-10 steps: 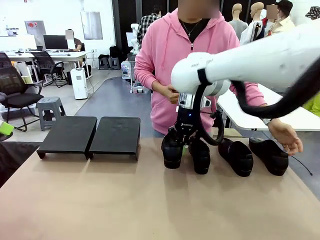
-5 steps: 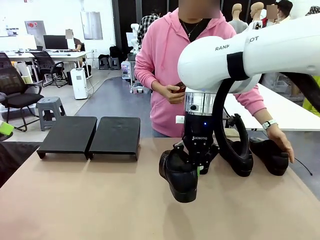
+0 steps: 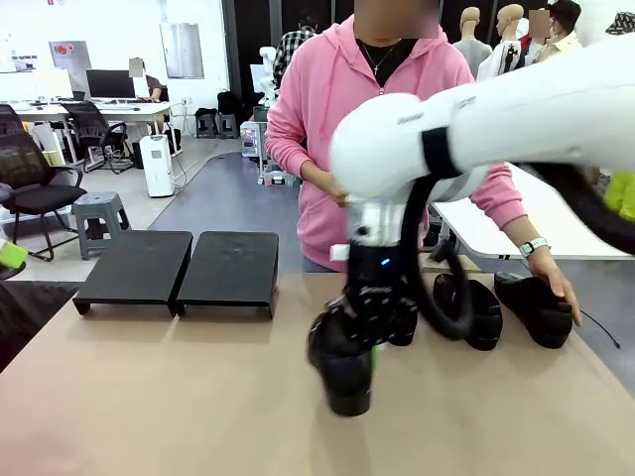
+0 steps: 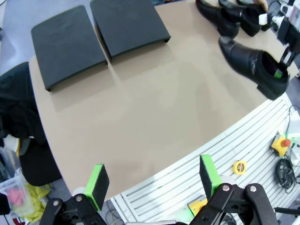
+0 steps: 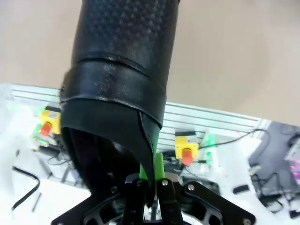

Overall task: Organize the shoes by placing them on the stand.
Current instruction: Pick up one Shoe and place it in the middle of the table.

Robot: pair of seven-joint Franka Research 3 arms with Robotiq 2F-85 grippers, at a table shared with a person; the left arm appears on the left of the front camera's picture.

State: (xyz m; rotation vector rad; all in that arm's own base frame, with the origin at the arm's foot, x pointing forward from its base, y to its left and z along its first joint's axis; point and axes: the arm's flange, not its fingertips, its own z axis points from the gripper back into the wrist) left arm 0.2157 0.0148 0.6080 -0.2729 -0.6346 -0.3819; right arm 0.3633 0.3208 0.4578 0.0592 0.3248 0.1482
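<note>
- While the right gripper [image 3: 369, 332] clamps one shoe [image 3: 337, 369] above the table [image 3: 149, 397], the stand [image 3: 228, 268] holds nothing.
- Near the person's hand [image 3: 556, 288], other shoes [image 3: 476, 315] wait.
- Empty, the left gripper [image 4: 152, 177] gapes wide.

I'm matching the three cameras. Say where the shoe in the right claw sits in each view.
Front view: the shoe, low centre, hanging under the right claw.
Left wrist view: the shoe, upper right, near the picture's right edge.
Right wrist view: the shoe, upper left to centre, its rim pinched at the bottom.
Shared landmark: the tan table.
</note>
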